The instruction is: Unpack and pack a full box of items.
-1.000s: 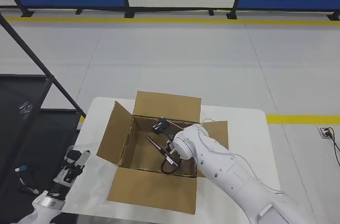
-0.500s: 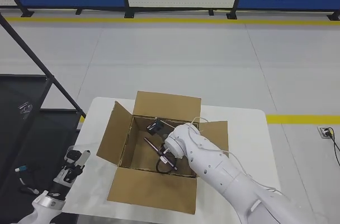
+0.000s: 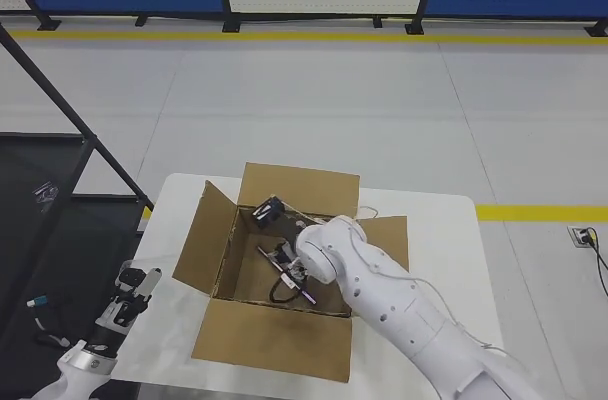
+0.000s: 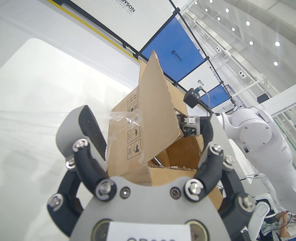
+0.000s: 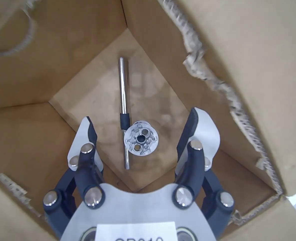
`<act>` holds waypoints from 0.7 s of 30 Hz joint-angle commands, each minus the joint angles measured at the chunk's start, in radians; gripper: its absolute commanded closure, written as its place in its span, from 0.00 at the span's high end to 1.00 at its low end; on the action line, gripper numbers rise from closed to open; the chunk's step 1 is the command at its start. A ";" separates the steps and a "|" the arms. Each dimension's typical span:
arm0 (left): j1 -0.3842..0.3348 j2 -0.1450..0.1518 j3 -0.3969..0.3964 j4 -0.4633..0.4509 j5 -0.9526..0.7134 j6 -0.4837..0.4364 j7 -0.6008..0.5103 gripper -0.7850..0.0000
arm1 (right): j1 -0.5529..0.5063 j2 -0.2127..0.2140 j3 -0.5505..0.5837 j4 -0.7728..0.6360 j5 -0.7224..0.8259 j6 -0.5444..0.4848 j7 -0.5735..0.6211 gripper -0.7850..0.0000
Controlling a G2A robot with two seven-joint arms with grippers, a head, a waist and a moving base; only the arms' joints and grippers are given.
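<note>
Right claw (image 5: 140,116), fingers apart and empty, has risen a little in the open cardboard box (image 3: 274,342) and now hangs over the floor. There lie a steel rod (image 5: 123,88) and, against it, a small flanged metal disc (image 5: 141,141), probably just set down. Left claw (image 4: 148,119), likewise spread, sits outside the box.

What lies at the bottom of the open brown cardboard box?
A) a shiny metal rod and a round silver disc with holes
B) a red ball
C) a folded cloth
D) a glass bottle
A: the right wrist view shows the shiny metal rod and the round silver disc with holes on the brown cardboard box floor, beneath the open right gripper.
</note>
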 commanded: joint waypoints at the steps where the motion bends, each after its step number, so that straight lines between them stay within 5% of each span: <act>1: -0.002 -0.001 0.001 -0.005 -0.011 -0.007 0.007 1.00 | -0.089 0.038 0.096 -0.160 0.002 -0.044 -0.032 0.95; 9: -0.019 -0.002 0.043 -0.070 0.017 -0.026 -0.014 1.00 | -0.495 0.142 0.397 -0.702 -0.036 -0.228 -0.135 1.00; 21: -0.085 -0.001 0.164 -0.113 0.074 0.023 -0.139 1.00 | -0.804 0.201 0.684 -0.919 0.133 -0.428 -0.203 1.00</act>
